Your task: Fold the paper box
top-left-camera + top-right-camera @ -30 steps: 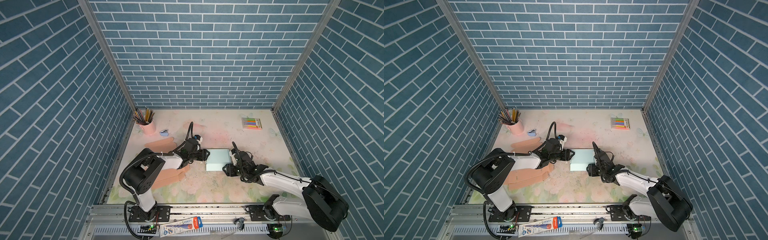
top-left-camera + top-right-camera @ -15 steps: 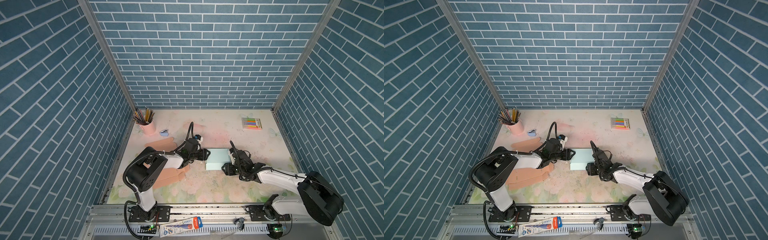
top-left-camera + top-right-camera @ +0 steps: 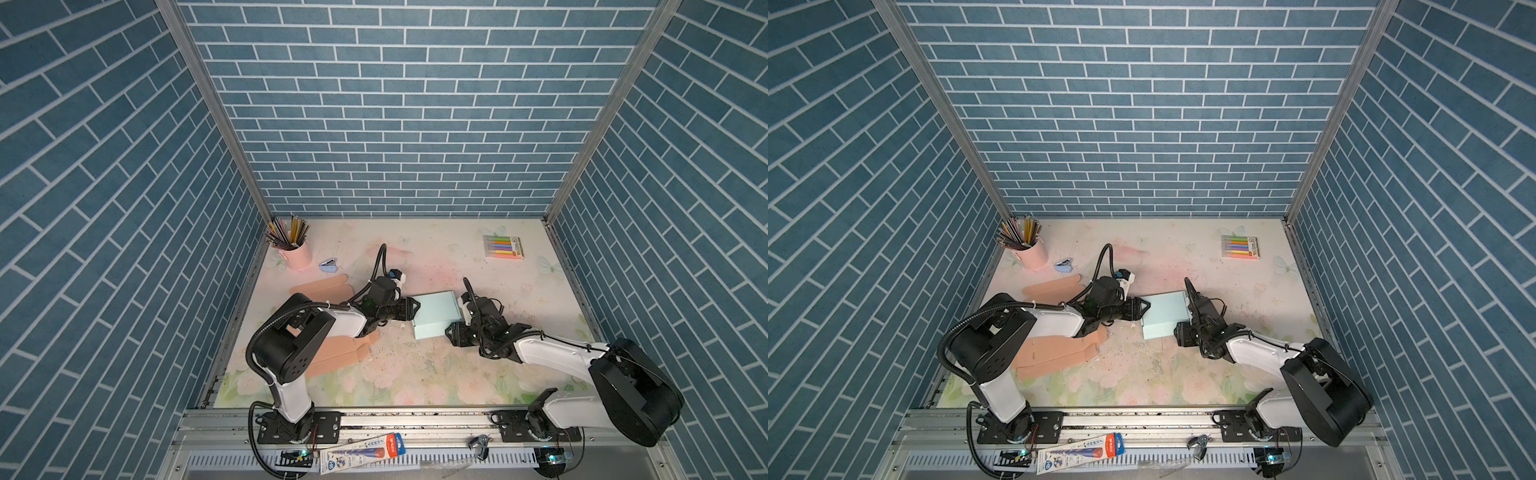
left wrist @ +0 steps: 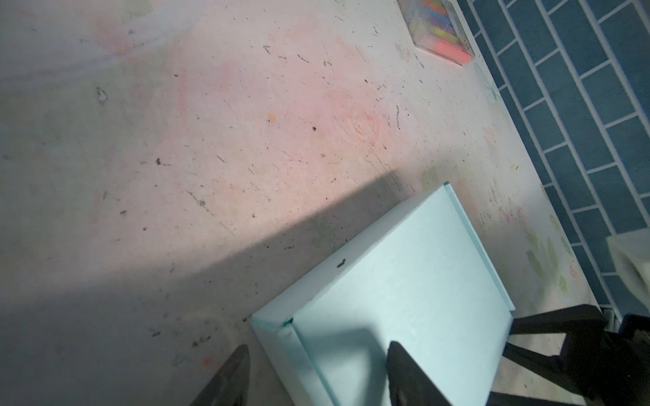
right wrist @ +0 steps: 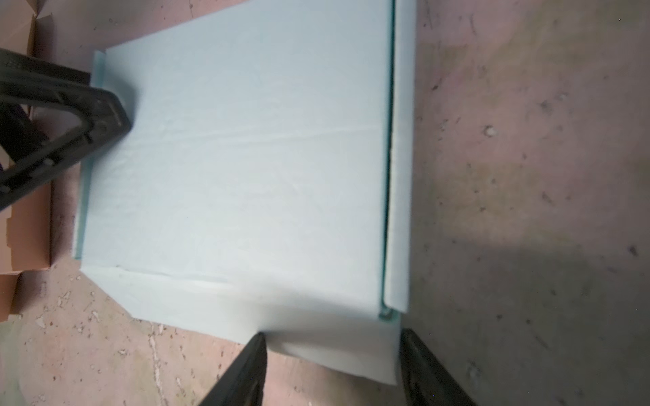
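The paper box (image 3: 436, 313) is pale blue and lies closed on the mat, seen in both top views (image 3: 1165, 313). My left gripper (image 3: 415, 309) is at its left edge. In the left wrist view this gripper (image 4: 316, 355) is open and straddles a box corner (image 4: 278, 323), with one finger (image 4: 411, 379) over the lid and the other over the mat. My right gripper (image 3: 451, 330) is at the box's near right corner. In the right wrist view it (image 5: 332, 337) is open, with the box's side wall (image 5: 316, 330) between its fingers.
A pink pencil cup (image 3: 295, 253) and a small blue object (image 3: 329, 265) stand at the back left. A marker pack (image 3: 503, 247) lies at the back right. Flat salmon cardboard pieces (image 3: 320, 284) (image 3: 340, 353) lie under and beside the left arm.
The right gripper has edged a little further in at the box's near right corner. The left gripper's jaws have narrowed slightly. The box has turned slightly counter-clockwise.
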